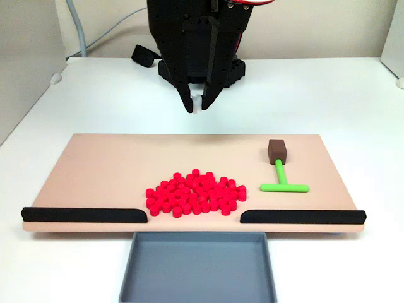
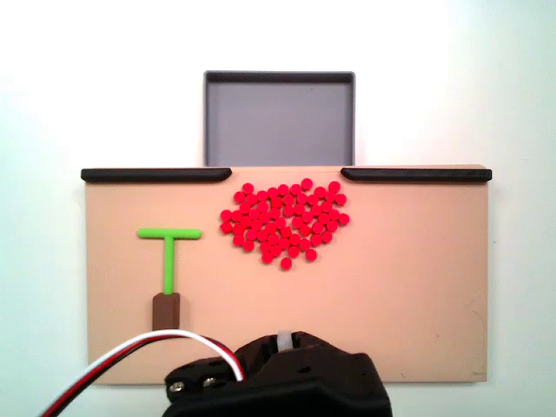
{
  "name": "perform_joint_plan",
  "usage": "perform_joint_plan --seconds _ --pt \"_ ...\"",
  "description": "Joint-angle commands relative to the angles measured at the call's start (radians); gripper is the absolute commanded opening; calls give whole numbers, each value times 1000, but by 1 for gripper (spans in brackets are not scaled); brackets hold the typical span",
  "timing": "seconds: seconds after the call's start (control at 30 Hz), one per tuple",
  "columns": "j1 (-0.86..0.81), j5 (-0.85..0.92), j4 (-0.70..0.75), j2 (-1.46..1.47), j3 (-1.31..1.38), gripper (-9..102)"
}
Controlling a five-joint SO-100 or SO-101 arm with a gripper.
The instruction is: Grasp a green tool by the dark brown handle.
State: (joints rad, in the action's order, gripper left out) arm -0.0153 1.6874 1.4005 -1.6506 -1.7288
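Right now our gripper (image 1: 197, 104) hangs above the bare table just behind the far edge of the beige board (image 1: 107, 170), its two dark fingertips parted by a narrow gap and holding nothing; something pale sits between them, though we cannot tell from this angle what it is. Taking the board as our landmark, the green tool (image 1: 282, 180) lies flat on its right-hand part in the front-facing fixed view, with the crossbar toward the board's near edge and the stem running back to the dark brown handle (image 1: 278, 150), which sits near the board's far edge. In the fixed view from above, that handle (image 2: 165, 310) is close beside the arm's body, off to its left. To do this well, we should open wider, travel sideways along the board's far edge until we stand over the brown block, line the fingers across its narrow sides and descend straight. We should keep off the green stem, and well away from the red cylinder pile (image 1: 197, 192) at the board's middle.
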Motion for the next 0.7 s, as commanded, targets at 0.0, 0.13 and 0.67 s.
perform_joint_plan --seconds 0.0,0.13,0.67 --pt "6 -11 -3 -12 21 0" --pt "14 -34 -3 -12 21 0" --pt "135 -195 -3 -5 32 0"
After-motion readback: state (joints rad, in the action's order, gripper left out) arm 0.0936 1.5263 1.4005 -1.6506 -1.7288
